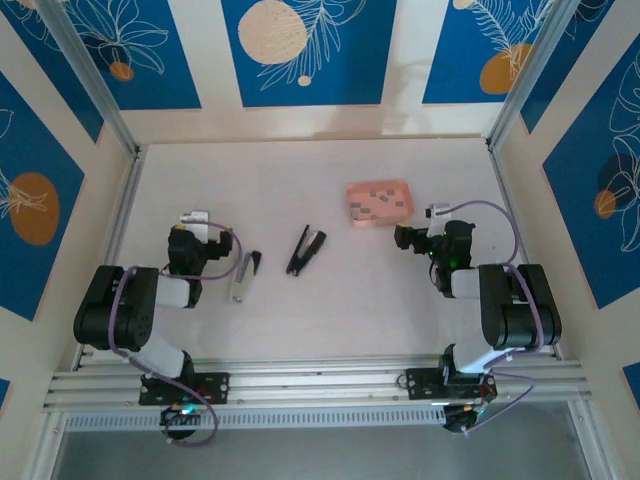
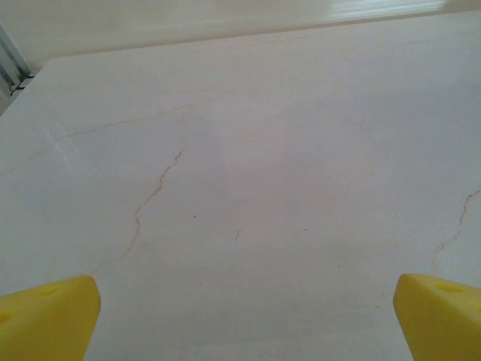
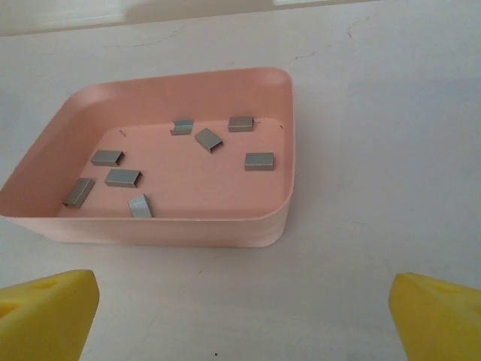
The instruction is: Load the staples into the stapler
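Eight small dull-grey metal staples (image 3: 208, 140) are counted, scattered in a smooth salmon-pink rectangular tray (image 3: 282, 188) with rounded corners, just ahead of the right claw (image 3: 242, 312). Its yellow fingers (image 3: 45, 312) are spread and nothing is grasped. The left claw (image 2: 244, 316) is released too, over a white, finely cracked table (image 2: 263, 150). Two staplers are seen between the claws: a black stapler (image 1: 306, 249) and a pale stapler (image 1: 246, 275).

A robotics lab test cell: a white table (image 1: 330, 190) is boxed in on three sides by blue wall panels (image 1: 305, 50) printed with white leaves and orange discs. The panels are framed by aluminium posts (image 1: 95, 85) rising at the table's far corners. Along the table's near edge, a slotted aluminium rail (image 1: 320, 385) carries the cabled left arm (image 1: 130, 310) and right arm (image 1: 510, 310).
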